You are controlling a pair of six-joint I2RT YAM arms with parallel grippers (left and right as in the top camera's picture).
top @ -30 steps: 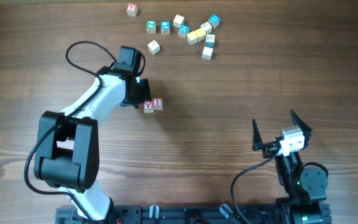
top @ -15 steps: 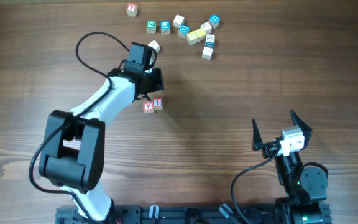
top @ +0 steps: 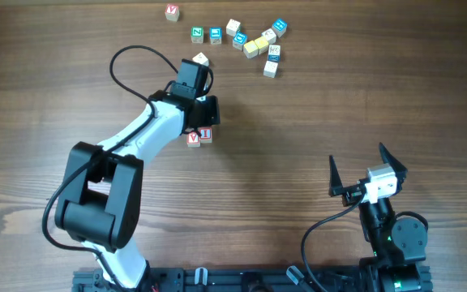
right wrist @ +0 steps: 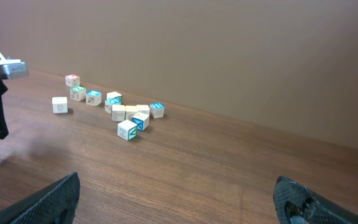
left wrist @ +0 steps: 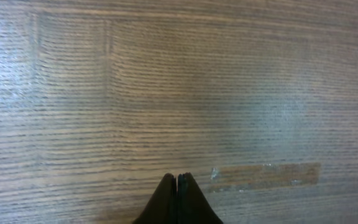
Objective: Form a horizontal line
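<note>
From overhead, the tabletop (top: pixel 298 122) is dark brown wood with a fine horizontal grain. The line (top: pixel 199 136) so far is two small wooden cubes with red letters, touching side by side left of centre, the right one sitting slightly higher. The left arm (top: pixel 148 130), with white shells, black joints and a looping black cable, reaches to just above them, and its black jaws are pressed together and hold nothing. A plain pale cube (top: pixel 201 59) lies beside its wrist. Along the far edge the loose cubes (top: pixel 254 42) are scattered in a cluster: pale wood, yellow, and white faces with blue, green or dark marks. One red-lettered cube (top: pixel 172 12) sits apart to their left. The right arm (top: pixel 382 185) stands near the front edge, its thin black pointed jaws spread wide and empty. In the left wrist view, two black wedges meet tip to tip at the bottom edge over bare, blurred wood grain (left wrist: pixel 166 74), with a glossy rectangular streak (left wrist: pixel 266 174) just to the right. In the right wrist view, the jaws' rough black tips sit far apart in the lower corners. The same loose cubes (right wrist: pixel 129 115) lie well ahead by the plain tan wall (right wrist: pixel 229 50), sharp-edged and matte.
</note>
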